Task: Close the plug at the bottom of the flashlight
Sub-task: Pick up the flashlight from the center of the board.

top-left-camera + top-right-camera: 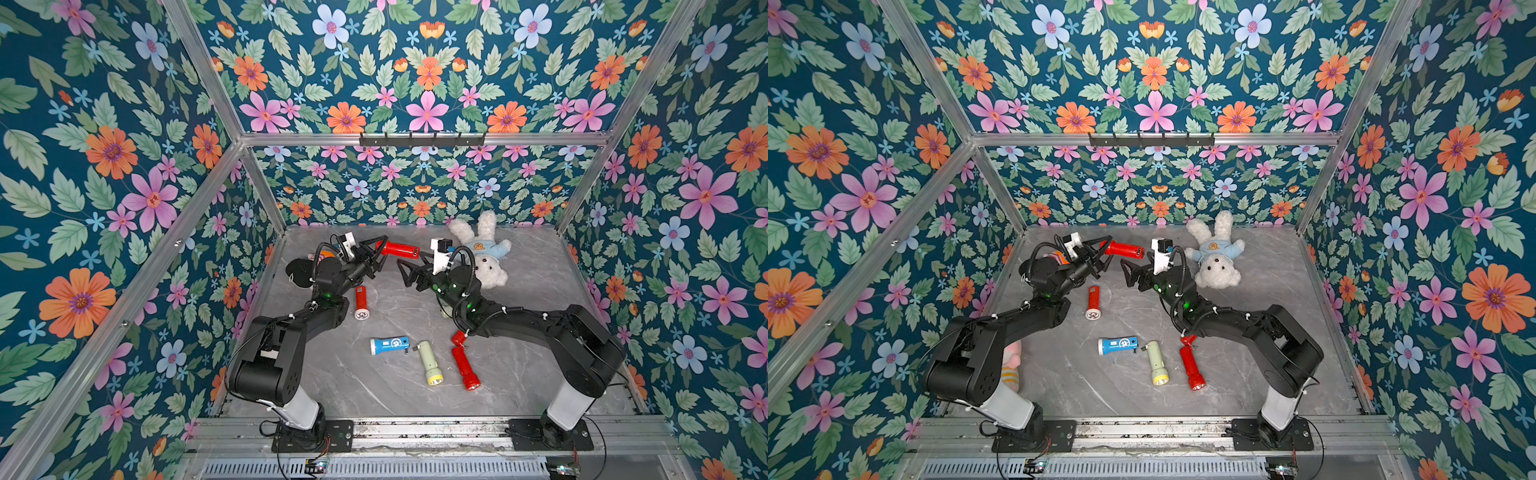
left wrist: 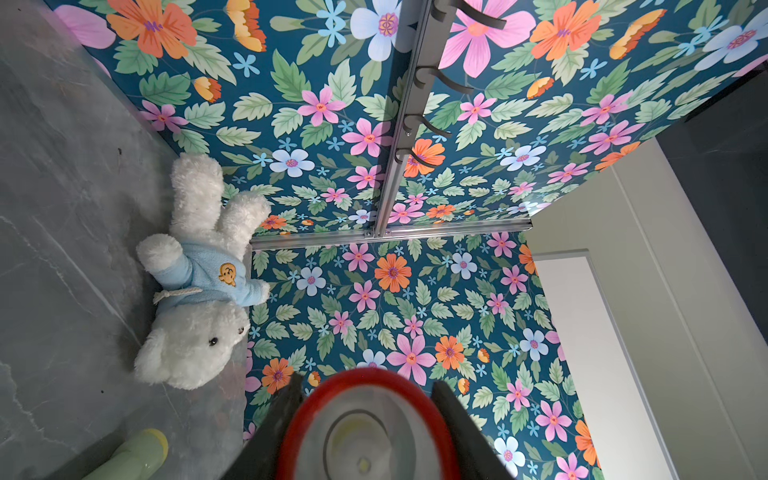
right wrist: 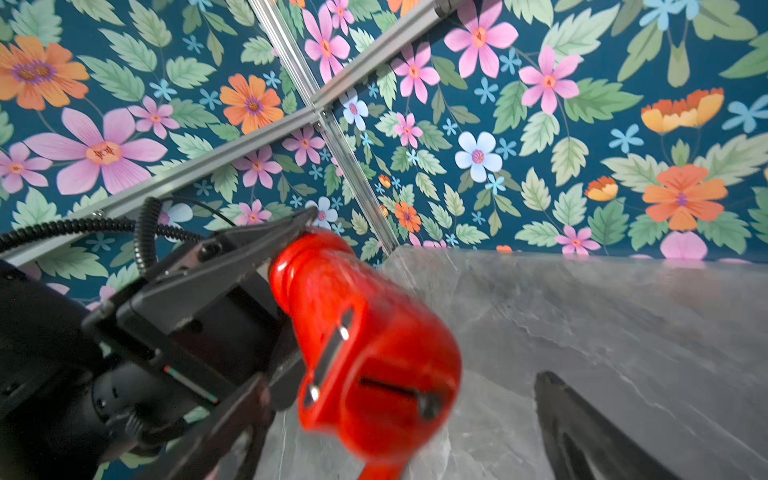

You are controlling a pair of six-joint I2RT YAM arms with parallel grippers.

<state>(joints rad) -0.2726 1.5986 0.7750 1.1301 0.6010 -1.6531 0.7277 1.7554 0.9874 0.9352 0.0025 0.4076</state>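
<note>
The red flashlight [image 1: 400, 249] is held off the table [image 1: 540, 299], toward 12 o'clock of the workspace in both top views [image 1: 1126, 250]. It is gripped at its head end by the left gripper [image 1: 381, 249], whose fingers are closed on either side of the lens rim. Its long axis is seen lying almost level and running along the 9-to-3 line. The lens is turned to 9 o'clock, straight into the left wrist camera [image 2: 365, 436], and the tail is pointed to 3 o'clock. In the right wrist view the tail end [image 3: 365, 345] is presented to the camera, with the metal prongs of the plug [image 3: 328, 361] visible on it. Whether the plug is folded fully flat cannot be told through the blur.

The right gripper [image 1: 405, 272] is spread wide and holds nothing. It is placed near the tail at about 6 o'clock of it, not touching.

A white plush rabbit [image 1: 478, 253] is laid at 1 o'clock of the table. More flashlights are spread between centre and 6 o'clock, among them small red [image 1: 360, 302], blue [image 1: 390, 345], pale green [image 1: 430, 362] and long red [image 1: 465, 368] ones.
</note>
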